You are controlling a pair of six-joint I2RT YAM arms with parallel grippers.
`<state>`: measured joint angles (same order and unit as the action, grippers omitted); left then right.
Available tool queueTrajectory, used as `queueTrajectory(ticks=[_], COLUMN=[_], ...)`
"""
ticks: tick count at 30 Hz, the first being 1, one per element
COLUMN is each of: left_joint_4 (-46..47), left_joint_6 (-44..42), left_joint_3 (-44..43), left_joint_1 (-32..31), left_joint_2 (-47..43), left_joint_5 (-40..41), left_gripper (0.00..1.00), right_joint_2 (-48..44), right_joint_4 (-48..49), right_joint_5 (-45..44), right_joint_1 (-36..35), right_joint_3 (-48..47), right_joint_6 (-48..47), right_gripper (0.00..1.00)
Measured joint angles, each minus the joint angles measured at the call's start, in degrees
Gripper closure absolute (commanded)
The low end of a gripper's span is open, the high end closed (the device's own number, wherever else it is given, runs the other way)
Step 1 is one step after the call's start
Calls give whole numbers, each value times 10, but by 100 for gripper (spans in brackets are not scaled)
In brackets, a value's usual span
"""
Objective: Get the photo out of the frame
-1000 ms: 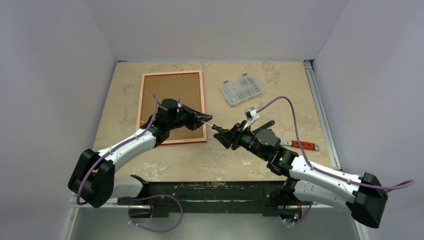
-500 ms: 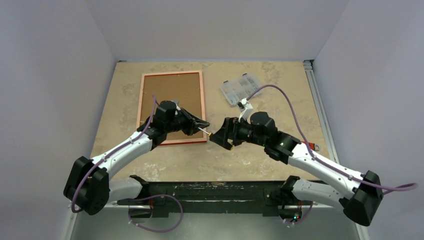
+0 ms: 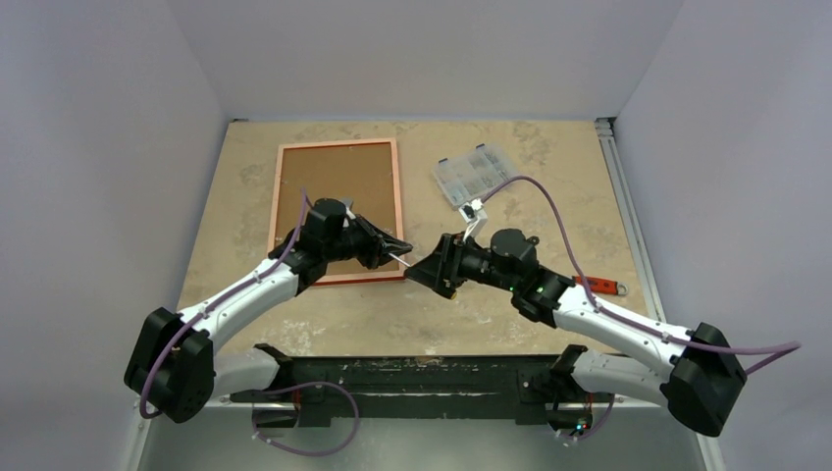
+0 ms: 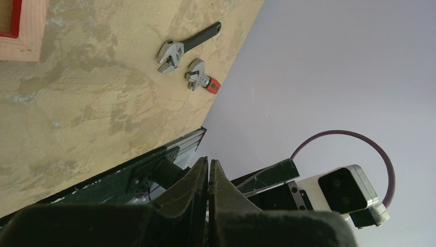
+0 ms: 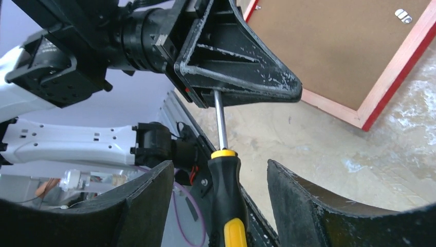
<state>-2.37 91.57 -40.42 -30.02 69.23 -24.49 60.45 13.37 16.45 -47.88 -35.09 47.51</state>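
The frame (image 3: 397, 196) lies back-up on the table (image 3: 549, 196), far left of centre, its long axis running away from the arms. The photo (image 3: 343, 182) sits inside it, brown board up. The left pincer (image 3: 400, 245) pinches the shaft of a screwdriver (image 5: 226, 206). The right pincer (image 5: 218, 164) gapes wide around the handle. A clear box (image 3: 471, 175) nearby holds small parts.

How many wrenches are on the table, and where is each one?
2. In the left wrist view, a black-handled wrench and a red-handled wrench lie side by side on the table near its right edge. From above, the right arm mostly hides the black one.
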Motion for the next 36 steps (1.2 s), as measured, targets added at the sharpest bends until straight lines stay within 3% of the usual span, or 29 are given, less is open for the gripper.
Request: queueTrajectory(ticks=[5, 19, 21, 22, 23, 24, 26, 27, 29, 31, 36], left_joint_4=[1, -4, -4, -4, -4, -4, -10, -15, -32, -48, -150], left_joint_6=[3, -4, -7, -7, -9, -10, -17, -25, -33, -47, -159], left_joint_3=[0, 8, 8, 8, 8, 8, 8, 8, 8, 4, -21], left_joint_1=[0, 0, 1, 1, 1, 1, 4, 4, 8, 9, 26], left_joint_2=[0, 0, 0, 0, 0, 0, 0, -2, -1, -3, -42], left_joint_5=[-7, -22, -23, -23, -23, -23, -24, -19, -12, -8, 36], left_gripper=[100, 100, 100, 100, 100, 100, 100, 98, 67, 46, 23], right_joint_2=[16, 38, 38, 40, 43, 49, 67, 75, 85, 84, 82], right_joint_4=[20, -2, -2, -1, -1, -1, -11, -12, -22, -38, -118], right_joint_5=[4, 70, 79, 85, 89, 92, 88, 89, 71, 47, -11], right_joint_1=[0, 0, 0, 0, 0, 0, -2, -1, -12, -22, -32], right_joint_3=[0, -11, -11, -12, -13, -16, -28, -29, -38, -43, -48], right_joint_6=[5, -26, -28, -29, -30, -31, -24, -26, -31, -33, -43], right_gripper=[40, 41, 48, 56, 70, 97, 100, 100, 100, 100, 100])
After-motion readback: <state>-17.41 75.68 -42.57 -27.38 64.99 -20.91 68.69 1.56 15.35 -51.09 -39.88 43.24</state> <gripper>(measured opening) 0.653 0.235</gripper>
